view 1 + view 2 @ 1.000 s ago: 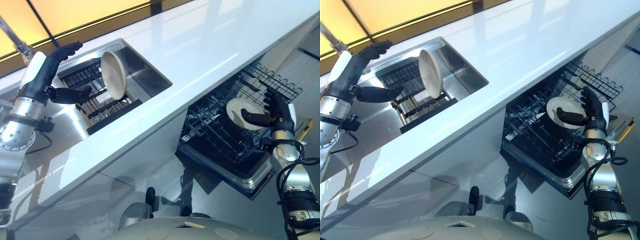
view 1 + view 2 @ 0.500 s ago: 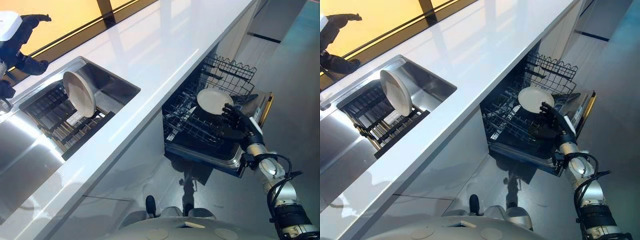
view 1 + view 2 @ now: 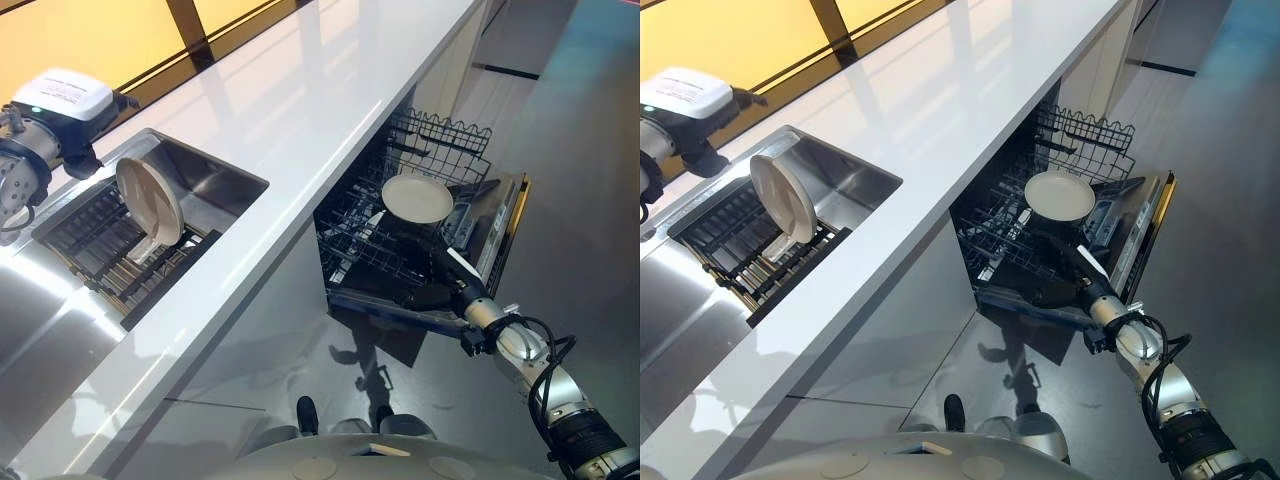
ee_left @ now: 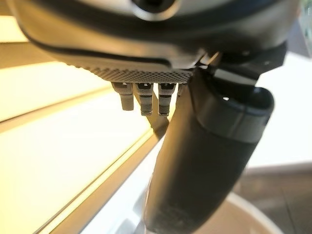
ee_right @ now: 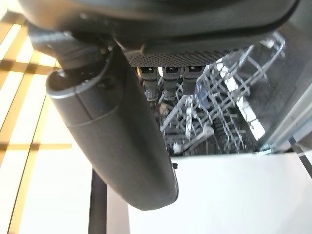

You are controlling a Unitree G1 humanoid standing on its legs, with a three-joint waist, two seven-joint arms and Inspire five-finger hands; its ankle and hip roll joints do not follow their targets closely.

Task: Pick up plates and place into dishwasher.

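One plate [image 3: 417, 198] in dishwasher rack [image 3: 400, 240] | right hand [image 3: 437, 285] fingers unclear

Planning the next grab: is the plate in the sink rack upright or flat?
Upright: the plate stands on edge, leaning, in the sink rack.

The long white surface [image 3: 330, 90] is smooth and highly glossy, mirroring the amber wall panels. The sink [image 3: 215, 180] is brushed metal with a dull sheen. In it a dark, matt slatted rack [image 3: 110, 250] bears a cream plate [image 3: 150, 200], smooth and glazed. The dishwasher [image 3: 420, 250] baskets are thin dark wire, and the white plate [image 3: 417, 198] there looks glossy. The floor [image 3: 580, 200] is grey and faintly reflective.
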